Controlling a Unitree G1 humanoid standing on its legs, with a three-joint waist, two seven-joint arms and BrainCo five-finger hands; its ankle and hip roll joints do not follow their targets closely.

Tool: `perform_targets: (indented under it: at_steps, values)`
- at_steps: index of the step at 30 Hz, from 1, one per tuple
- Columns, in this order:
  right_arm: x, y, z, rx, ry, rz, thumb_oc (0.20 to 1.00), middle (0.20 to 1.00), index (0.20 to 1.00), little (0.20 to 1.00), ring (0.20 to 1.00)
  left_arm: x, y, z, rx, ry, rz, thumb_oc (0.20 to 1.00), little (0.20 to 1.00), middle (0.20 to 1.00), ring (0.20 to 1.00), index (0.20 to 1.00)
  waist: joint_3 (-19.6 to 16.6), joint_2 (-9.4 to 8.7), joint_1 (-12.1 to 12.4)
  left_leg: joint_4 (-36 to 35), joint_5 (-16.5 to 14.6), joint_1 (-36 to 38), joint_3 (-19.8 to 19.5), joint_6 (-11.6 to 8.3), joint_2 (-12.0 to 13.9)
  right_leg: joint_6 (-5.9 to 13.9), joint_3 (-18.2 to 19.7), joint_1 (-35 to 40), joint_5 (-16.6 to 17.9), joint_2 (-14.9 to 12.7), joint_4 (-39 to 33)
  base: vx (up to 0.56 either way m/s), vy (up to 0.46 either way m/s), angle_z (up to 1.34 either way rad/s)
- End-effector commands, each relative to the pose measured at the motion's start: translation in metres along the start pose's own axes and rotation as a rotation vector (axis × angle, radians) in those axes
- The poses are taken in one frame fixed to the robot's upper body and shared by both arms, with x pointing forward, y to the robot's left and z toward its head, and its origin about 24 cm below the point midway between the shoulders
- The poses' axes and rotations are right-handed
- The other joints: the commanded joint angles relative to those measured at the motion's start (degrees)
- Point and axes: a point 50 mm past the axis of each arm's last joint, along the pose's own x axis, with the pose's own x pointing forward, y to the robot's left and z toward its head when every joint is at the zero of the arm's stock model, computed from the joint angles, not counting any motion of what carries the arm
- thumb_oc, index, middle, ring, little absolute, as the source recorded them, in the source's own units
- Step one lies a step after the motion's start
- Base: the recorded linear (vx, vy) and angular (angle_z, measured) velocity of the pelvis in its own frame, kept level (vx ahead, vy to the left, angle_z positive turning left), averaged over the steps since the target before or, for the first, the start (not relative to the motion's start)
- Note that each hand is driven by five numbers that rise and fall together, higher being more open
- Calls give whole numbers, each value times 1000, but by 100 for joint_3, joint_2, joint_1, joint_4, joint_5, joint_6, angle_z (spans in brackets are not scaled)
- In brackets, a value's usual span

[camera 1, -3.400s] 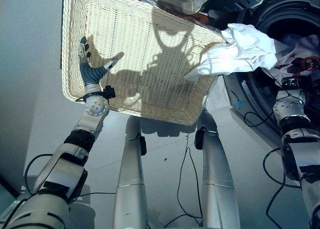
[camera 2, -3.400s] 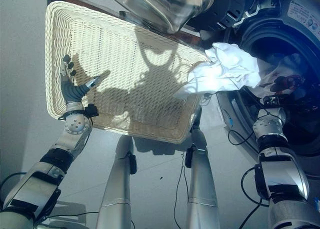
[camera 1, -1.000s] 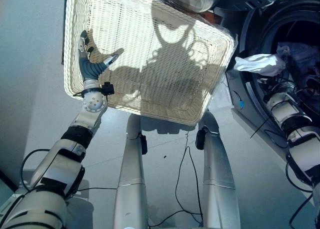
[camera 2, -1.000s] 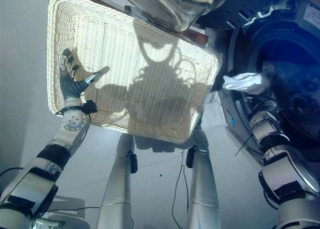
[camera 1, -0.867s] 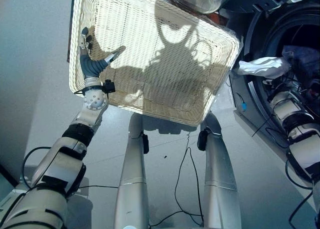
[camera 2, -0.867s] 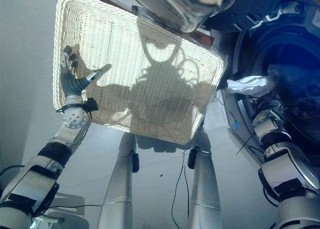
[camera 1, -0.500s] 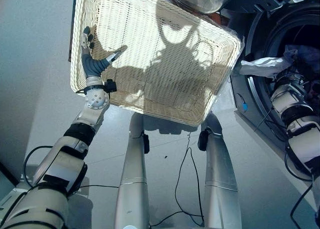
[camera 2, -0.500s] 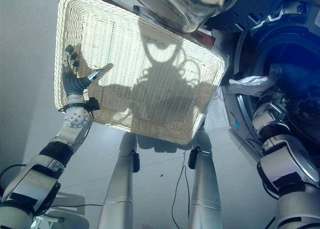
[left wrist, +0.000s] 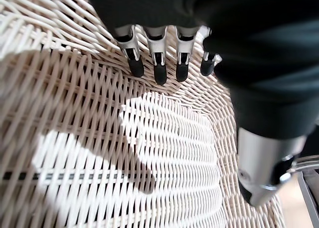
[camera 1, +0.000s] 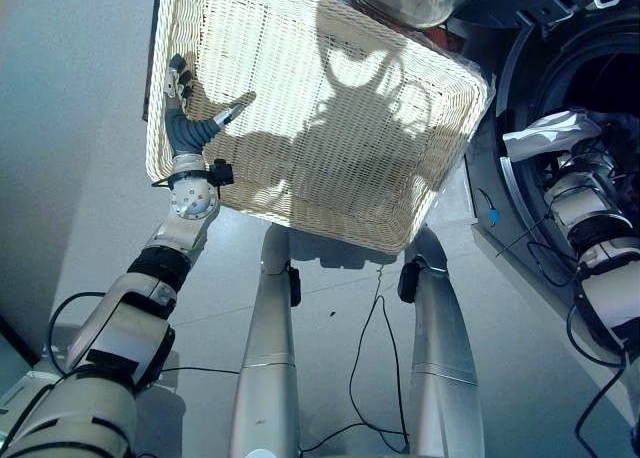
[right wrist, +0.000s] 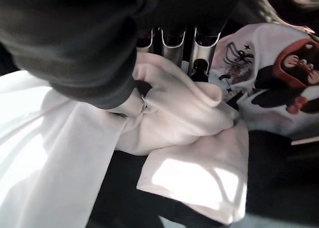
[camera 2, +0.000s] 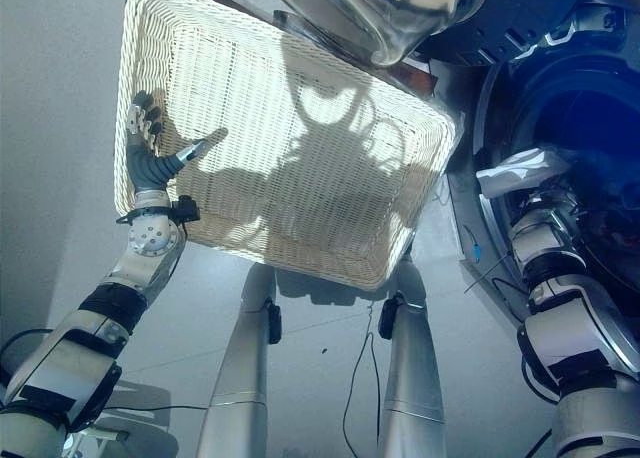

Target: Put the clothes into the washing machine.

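The wicker basket (camera 1: 330, 233) lies in front of me with no clothes in it. My left hand (camera 1: 185, 133) hovers open over its left side, fingers (left wrist: 159, 63) straight above the weave (left wrist: 99, 138). My right arm reaches into the washing machine's drum (camera 1: 600, 68) at the right. A white garment (camera 1: 555, 133) sticks out at the drum's mouth, above the wrist. In the right wrist view, my right hand (right wrist: 172, 39) is curled into the bunched white garment (right wrist: 169, 118). A printed shirt (right wrist: 269, 73) lies beside it inside the drum.
The machine's round glass door (camera 2: 400, 18) hangs open above the basket's far edge. The door frame (camera 1: 500, 228) stands close to the basket's right corner. Grey floor (camera 1: 80, 128) lies to the left of the basket.
The white garment has gone from the basket's right corner into the drum's mouth with my right hand, which has pushed further in. The left hand has stayed over the basket.
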Motion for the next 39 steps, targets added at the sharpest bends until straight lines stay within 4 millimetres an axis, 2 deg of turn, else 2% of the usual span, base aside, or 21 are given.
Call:
perform_targets:
  at_steps: [1, 4, 5, 6, 7, 8, 9, 13, 15, 16, 17, 18, 19, 20, 21, 24, 26, 29, 36, 38, 39]
  values:
    - [16, -31, -15, 108, 81, -126, 200, 200, 200, 200, 200, 7, 7, 12, -36, -53, 48, 1000, 1000, 1000, 1000, 1000, -114, 76, -172, 507, -303, -361, 122, 416, -417, 103, -420, 165, 575, 391, -598, -3, -37, 1]
    - [30, -66, -15, 426, 257, -288, 200, 200, 200, 200, 200, 8, 19, 10, -10, -53, 54, 1000, 1000, 1000, 1000, 1000, -114, 28, -191, 541, -377, -324, 79, 386, -381, 111, -415, 219, 558, 415, -616, 1, -46, 2]
    - [34, -81, -24, 593, 319, -370, 200, 200, 200, 200, 200, 3, 24, 6, 2, -51, 58, 1000, 1000, 1000, 1000, 1000, -114, -9, -208, 563, -454, -277, 52, 389, -367, 121, -406, 276, 540, 431, -640, 12, -36, 2]
    - [36, -87, -26, 662, 337, -399, 200, 200, 200, 200, 200, 2, 27, 6, 4, -55, 63, 1000, 1000, 1000, 1000, 1000, -114, -26, -224, 554, -435, -306, 44, 388, -366, 122, -404, 254, 570, 434, -662, 14, -47, 3]
    - [38, -100, -34, 836, 373, -479, 200, 200, 200, 200, 200, -3, 33, 4, 10, -51, 81, 1000, 1000, 1000, 1000, 1000, -114, -76, -273, 549, -448, -298, 32, 385, -345, 131, -386, 272, 599, 459, -687, 0, 0, 0]
    - [37, -102, -38, 865, 380, -501, 200, 200, 200, 200, 200, -6, 35, 2, 13, -44, 85, 1000, 1000, 1000, 1000, 1000, -114, -105, -279, 557, -488, -238, 35, 388, -328, 135, -384, 330, 578, 476, -679, 0, 0, 0]
    - [37, -117, -41, 988, 367, -604, 200, 200, 200, 200, 200, -8, 42, 1, 15, -40, 99, 1000, 1000, 1000, 1000, 1000, -114, -181, -329, 543, -463, -217, 41, 395, -309, 144, -389, 354, 622, 493, -691, 0, 0, 0]
    - [43, -150, -46, 1104, 345, -722, 200, 200, 200, 200, 200, -4, 44, 3, 27, -39, 82, 1000, 1000, 1000, 1000, 1000, -114, -288, -366, 429, -424, -68, 59, 385, -279, 168, -401, 499, 636, 484, -761, -3, 5, -1]
    - [45, -155, -49, 1101, 337, -709, 200, 200, 200, 200, 200, -1, 45, 4, 28, -42, 76, 1000, 1000, 1000, 1000, 1000, -114, -290, -364, 419, -421, -49, 52, 385, -272, 171, -401, 519, 630, 472, -757, 0, 0, 0]
    - [46, -155, -49, 1092, 335, -695, 200, 200, 200, 200, 200, 1, 45, 5, 27, -42, 74, 1000, 1000, 1000, 1000, 1000, -114, -287, -358, 414, -423, -45, 39, 385, -282, 169, -394, 523, 628, 469, -767, 0, 0, 0]
    - [48, -153, -46, 1071, 327, -666, 263, 263, 263, 263, 263, 5, 43, 7, 25, -44, 67, 1000, 1000, 1000, 1000, 1000, -114, -274, -333, 411, -427, -45, 18, 385, -308, 162, -391, 520, 623, 456, -780, 0, 0, 0]
    - [48, -151, -44, 1043, 326, -644, 460, 460, 460, 460, 460, 7, 42, 8, 23, -44, 65, 1000, 1000, 1000, 1000, 1000, -114, -259, -324, 416, -429, -55, 12, 383, -317, 162, -396, 507, 622, 443, -779, 8, 34, -1]
    - [49, -149, -40, 1017, 314, -625, 605, 605, 605, 605, 605, 8, 40, 9, 21, -42, 62, 1000, 1000, 1000, 1000, 1000, -114, -237, -312, 414, -428, -64, 4, 381, -328, 159, -401, 499, 618, 427, -787, 0, 0, 0]
    - [49, -146, -38, 991, 302, -601, 1000, 1000, 1000, 1000, 1000, 9, 39, 9, 20, -41, 60, 1000, 1000, 1000, 1000, 1000, -114, -220, -301, 419, -426, -71, 4, 381, -333, 158, -403, 491, 616, 419, -782, 13, 44, 0]
    - [49, -140, -29, 835, 260, -569, 1000, 1000, 1000, 1000, 1000, 11, 37, 10, 15, -39, 57, 1000, 1000, 1000, 1000, 1000, -114, -176, -274, 419, -424, -86, -11, 384, -364, 151, -403, 470, 620, 404, -793, 10, 37, -1]
    - [49, -126, -12, 589, 191, -469, 1000, 1000, 1000, 1000, 1000, 12, 31, 11, 4, -37, 50, 1000, 1000, 1000, 1000, 1000, -114, -91, -224, 418, -414, -134, -9, 402, -404, 154, -414, 414, 611, 371, -781, 17, 38, -1]
    - [48, -119, -7, 509, 165, -425, 1000, 1000, 1000, 1000, 1000, 12, 29, 11, 1, -38, 44, 1000, 1000, 1000, 1000, 1000, -114, -69, -193, 423, -405, -145, 1, 412, -420, 150, -433, 413, 611, 358, -781, 0, 0, 0]
    - [44, -106, 11, 262, 35, -385, 1000, 1000, 1000, 1000, 1000, 12, 23, 13, -10, -41, 35, 1000, 1000, 1000, 1000, 1000, -114, -30, -161, 440, -405, -189, 31, 429, -434, 153, -485, 388, 584, 317, -758, 0, 0, 0]
    - [26, -81, 45, 186, -212, -373, 1000, 1000, 1000, 1000, 1000, 8, 19, 12, -27, -56, 30, 1000, 1000, 1000, 1000, 1000, -114, 13, -181, 468, -409, -283, 89, 443, -455, 158, -492, 305, 549, 311, -733, 0, 0, 0]
    - [12, -65, 48, 182, -305, -344, 1000, 1000, 1000, 1000, 1000, 2, 17, 9, -23, -55, 30, 1000, 1000, 1000, 1000, 1000, -114, -6, -224, 494, -411, -296, 118, 452, -455, 155, -460, 277, 534, 323, -693, -4, 16, 0]
    - [-4, -48, 46, 194, -379, -303, 1000, 1000, 1000, 1000, 1000, -5, 14, 6, -26, -54, 29, 1000, 1000, 1000, 1000, 1000, -114, -25, -285, 519, -424, -295, 162, 446, -443, 157, -429, 256, 516, 337, -658, 0, 0, 0]
